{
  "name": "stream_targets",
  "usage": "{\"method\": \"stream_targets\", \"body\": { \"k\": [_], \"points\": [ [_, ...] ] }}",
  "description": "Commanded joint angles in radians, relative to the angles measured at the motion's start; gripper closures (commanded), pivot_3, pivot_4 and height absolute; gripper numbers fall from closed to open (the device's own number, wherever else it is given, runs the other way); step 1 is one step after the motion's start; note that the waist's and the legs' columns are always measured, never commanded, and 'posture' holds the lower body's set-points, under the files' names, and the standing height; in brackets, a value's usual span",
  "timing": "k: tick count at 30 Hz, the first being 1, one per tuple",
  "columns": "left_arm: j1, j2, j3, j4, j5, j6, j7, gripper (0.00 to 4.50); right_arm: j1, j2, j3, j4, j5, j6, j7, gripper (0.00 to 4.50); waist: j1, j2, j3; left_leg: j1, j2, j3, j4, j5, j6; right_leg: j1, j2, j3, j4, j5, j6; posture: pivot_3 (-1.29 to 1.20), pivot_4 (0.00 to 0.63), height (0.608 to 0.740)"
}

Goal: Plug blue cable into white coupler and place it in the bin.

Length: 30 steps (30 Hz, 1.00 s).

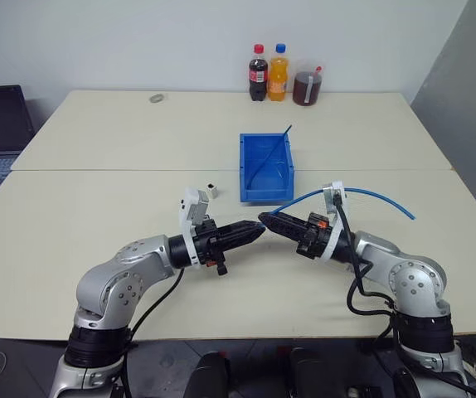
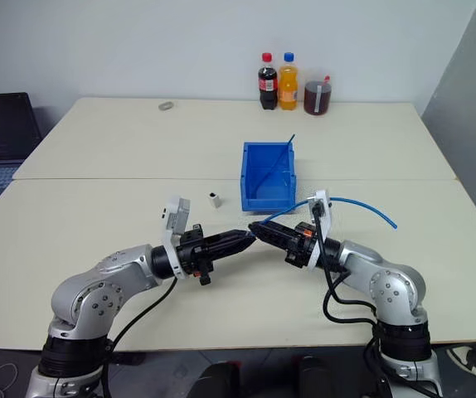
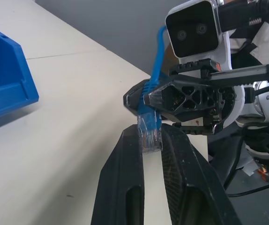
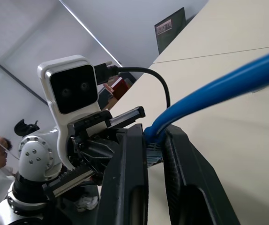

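I judge the task to be at an early stage: the blue cable is in hand, but it is not plugged into the white coupler, which stands by itself on the bench, just left of the bin and apart from both arms. The bin holds a thin dark-blue rod leaning against its wall and no cable. The left pincer is closed on the clear plug at the cable's tip, as its wrist view shows. The right pincer is closed on the cord just behind that plug. The two pincers meet tip to tip above the bench, in front of the bin. The cord arcs from the pincers out to the right over the bench. Remaining, in my judgement: bring plug and coupler together, seat the plug, then place the assembly in the bin.
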Motion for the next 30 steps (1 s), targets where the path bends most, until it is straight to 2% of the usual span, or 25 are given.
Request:
{"method": "stream_targets", "body": {
  "k": [1, 6, 8, 19, 22, 25, 30],
  "points": [
    [0.002, 0.008, 0.0, -0.02, 0.007, -0.027, 0.003, 4.26, -0.008, -0.006, 0.021, -0.07, 0.081, 0.023, 0.04, 4.36, 0.0, 0.0, 0.0, 0.0, 0.0, 0.0, 0.0, 0.0, 0.0, 0.0, 0.0, 0.0, 0.0, 0.0, 0.0, 0.0, 0.15, 0.74],
    [0.003, 0.007, -0.011, -0.016, 0.026, -0.046, 0.006, 4.26, -0.002, -0.012, 0.029, -0.078, 0.094, 0.03, 0.039, 4.37, 0.0, 0.0, 0.0, 0.0, 0.0, 0.0, 0.0, 0.0, 0.0, 0.0, 0.0, 0.0, 0.0, 0.0, 0.0, 0.0, 0.15, 0.74],
    [0.009, 0.023, -0.023, -0.013, 0.044, -0.054, -0.009, 3.55, -0.002, -0.015, 0.033, -0.077, 0.094, 0.03, 0.038, 4.37, 0.0, 0.0, 0.0, 0.0, 0.0, 0.0, 0.0, 0.0, 0.0, 0.0, 0.0, 0.0, 0.0, 0.0, 0.0, 0.0, 0.15, 0.74],
    [0.142, 0.152, -0.063, -0.061, 0.178, -0.197, -0.084, 1.25, 0.008, -0.047, 0.039, -0.066, 0.062, 0.0, 0.042, 4.37, -0.001, 0.0, 0.0, 0.0, 0.0, 0.001, -0.001, 0.0, 0.0, -0.001, 0.0, 0.001, -0.001, 0.0, 0.0, 0.0, 0.15, 0.74],
    [0.221, 0.191, -0.053, -0.061, 0.249, -0.276, -0.084, 0.6, 0.018, -0.066, 0.047, -0.067, 0.037, -0.015, 0.054, 4.37, 0.0, 0.0, 0.0, -0.001, 0.0, 0.001, -0.001, 0.0, 0.0, -0.001, 0.0, 0.001, -0.001, 0.0, 0.0, 0.0, 0.15, 0.74],
    [0.282, 0.191, -0.022, -0.029, 0.345, -0.406, -0.033, 0.06, 0.028, -0.091, 0.064, -0.07, 0.004, -0.041, 0.069, 4.37, 0.0, 0.001, 0.0, 0.0, 0.001, 0.001, -0.001, 0.0, 0.0, -0.001, 0.0, 0.002, -0.001, 0.0, 0.0, 0.0, 0.15, 0.74],
    [0.331, 0.185, 0.047, 0.122, 0.498, -0.636, 0.058, 0.0, 0.042, -0.123, 0.081, -0.065, -0.042, -0.081, 0.096, 4.37, 0.002, 0.001, 0.0, -0.001, 0.001, 0.001, -0.001, 0.0, 0.0, -0.002, 0.0, 0.001, -0.001, 0.0, 0.0, 0.0, 0.15, 0.74]
  ]
}}
